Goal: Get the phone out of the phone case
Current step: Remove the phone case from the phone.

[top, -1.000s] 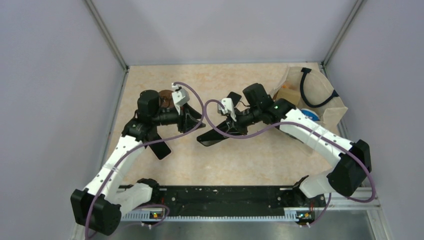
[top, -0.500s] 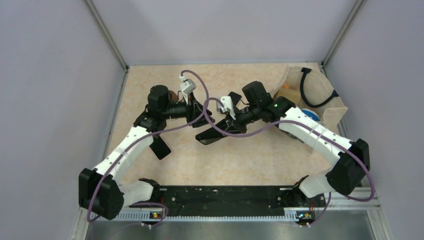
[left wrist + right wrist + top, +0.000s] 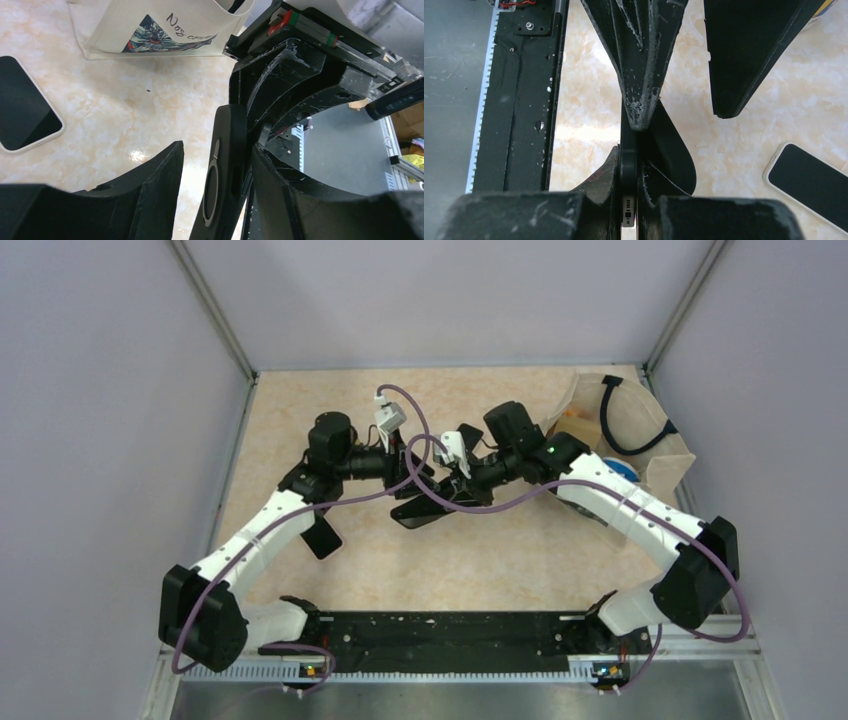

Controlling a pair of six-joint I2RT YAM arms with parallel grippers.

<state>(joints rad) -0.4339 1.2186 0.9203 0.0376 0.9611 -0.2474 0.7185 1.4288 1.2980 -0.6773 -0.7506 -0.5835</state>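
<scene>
The black phone case [image 3: 420, 512] hangs tilted above the table, with my right gripper [image 3: 452, 490] shut on its upper end. In the right wrist view the case [image 3: 628, 165] stands edge-on between the shut fingers of that gripper [image 3: 629, 200], and the phone's [image 3: 628, 212] silver bottom edge with its port shows inside it. My left gripper [image 3: 418, 480] has come in from the left. In the left wrist view that gripper [image 3: 217, 147] is open and straddles the case [image 3: 225, 170]. The case lies close to the right finger [image 3: 280, 200], with a gap to the left finger [image 3: 150, 190].
A second dark phone with a pale rim [image 3: 322, 537] lies flat on the table under the left forearm. A cream tote bag [image 3: 620, 430] with black handles stands at the back right. The black base rail [image 3: 430, 630] runs along the near edge.
My left arm has swung right to the case, and its jaws have widened and now stand around the case's end. The right gripper and the case have barely moved.
</scene>
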